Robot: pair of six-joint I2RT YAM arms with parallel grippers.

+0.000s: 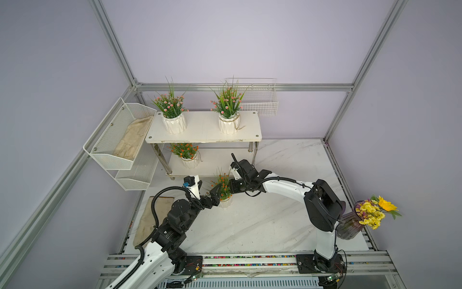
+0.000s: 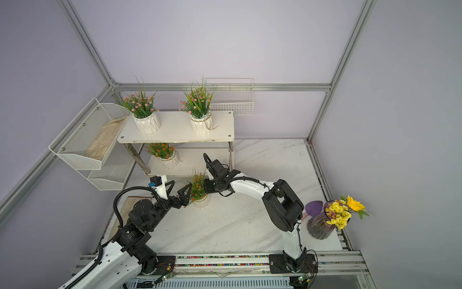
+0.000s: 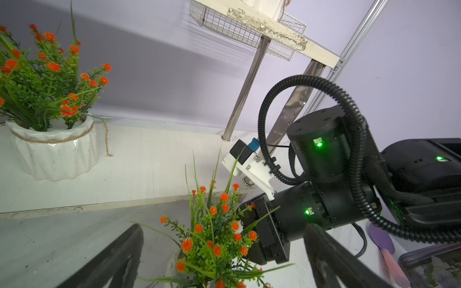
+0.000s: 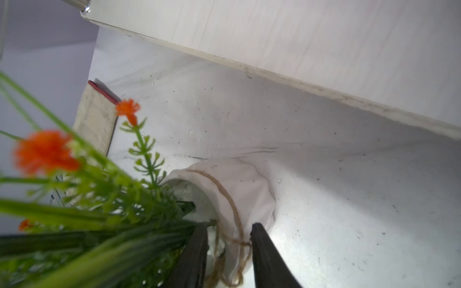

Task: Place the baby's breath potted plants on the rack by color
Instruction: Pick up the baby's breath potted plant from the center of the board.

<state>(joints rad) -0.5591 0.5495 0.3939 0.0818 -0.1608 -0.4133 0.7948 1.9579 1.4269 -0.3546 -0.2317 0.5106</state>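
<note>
An orange baby's breath potted plant [image 1: 222, 186] [image 2: 198, 187] stands on the marble table in front of the rack [image 1: 205, 127]. My right gripper [image 4: 229, 232] is closing on the white pot's [image 4: 244, 189] rim, one finger inside and one outside against the twine. From the left, my left gripper [image 2: 181, 184] stands open, fingers wide, with the foliage [image 3: 212, 239] just ahead of them. Two pink plants [image 1: 170, 105] [image 1: 228, 100] sit on the top shelf. A second orange plant [image 1: 186, 151] [image 3: 45, 82] sits at the left of the lower shelf [image 3: 149, 162].
White mesh wall bins [image 1: 120, 140] hang left of the rack, and a wire basket [image 1: 260, 102] hangs behind its right end. A purple vase of yellow flowers [image 1: 350, 225] stands at the table's right edge beside a purple trowel [image 2: 313, 209]. A beige pad [image 1: 152, 215] lies at the left.
</note>
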